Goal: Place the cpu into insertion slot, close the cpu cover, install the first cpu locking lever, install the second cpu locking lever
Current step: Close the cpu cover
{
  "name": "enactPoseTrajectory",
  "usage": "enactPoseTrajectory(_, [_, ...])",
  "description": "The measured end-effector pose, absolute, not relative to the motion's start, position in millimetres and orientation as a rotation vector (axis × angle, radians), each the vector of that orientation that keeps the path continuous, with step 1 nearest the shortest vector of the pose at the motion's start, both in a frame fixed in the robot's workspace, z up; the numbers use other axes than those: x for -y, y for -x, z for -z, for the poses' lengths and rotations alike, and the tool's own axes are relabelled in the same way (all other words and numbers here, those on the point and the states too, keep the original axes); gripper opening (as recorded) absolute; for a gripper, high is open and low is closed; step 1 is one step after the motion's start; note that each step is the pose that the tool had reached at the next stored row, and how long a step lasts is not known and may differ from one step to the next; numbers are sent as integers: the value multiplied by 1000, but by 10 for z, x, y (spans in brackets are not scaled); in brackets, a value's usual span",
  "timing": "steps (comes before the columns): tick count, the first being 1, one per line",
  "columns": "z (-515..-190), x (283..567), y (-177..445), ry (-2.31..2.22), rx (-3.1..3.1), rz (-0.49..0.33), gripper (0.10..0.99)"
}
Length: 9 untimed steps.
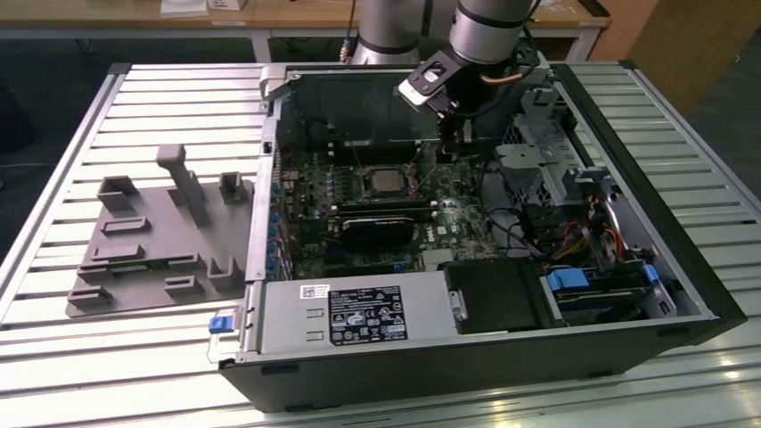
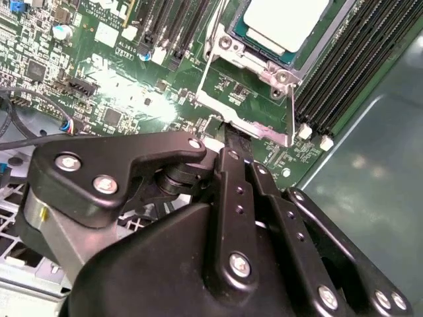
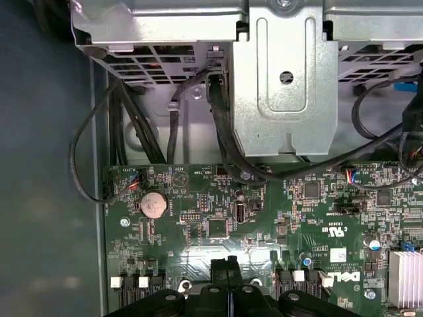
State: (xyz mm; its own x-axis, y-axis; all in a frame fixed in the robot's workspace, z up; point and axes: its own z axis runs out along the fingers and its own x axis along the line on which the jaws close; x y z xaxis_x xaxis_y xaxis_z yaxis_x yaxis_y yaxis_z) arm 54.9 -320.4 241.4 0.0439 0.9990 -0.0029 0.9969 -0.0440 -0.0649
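In the exterior view we see the open computer case (image 1: 476,357) on the worktop (image 1: 143,98). The cpu (image 1: 383,181) lies in the insertion slot (image 1: 365,183), and the claw (image 1: 443,152) hangs just beside it.

In the second wrist view the cpu cover (image 2: 251,61) seems to lie down around the cpu, so we judge these two steps done. A thin locking lever (image 2: 291,109) runs along the frame, with the claw tips near its end; if it is hooked, we cannot tell.

In the first wrist view the claw (image 3: 229,263) is closed above the green board (image 3: 218,198), with nothing visible between the fingers.

Silver cpu (image 2: 285,18) flat in insertion slot (image 1: 363,183)
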Motion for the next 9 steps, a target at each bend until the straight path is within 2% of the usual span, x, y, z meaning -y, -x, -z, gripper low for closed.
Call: enactPoseTrajectory(9, [-2414,3204,-287,2246,2149,-53,102])
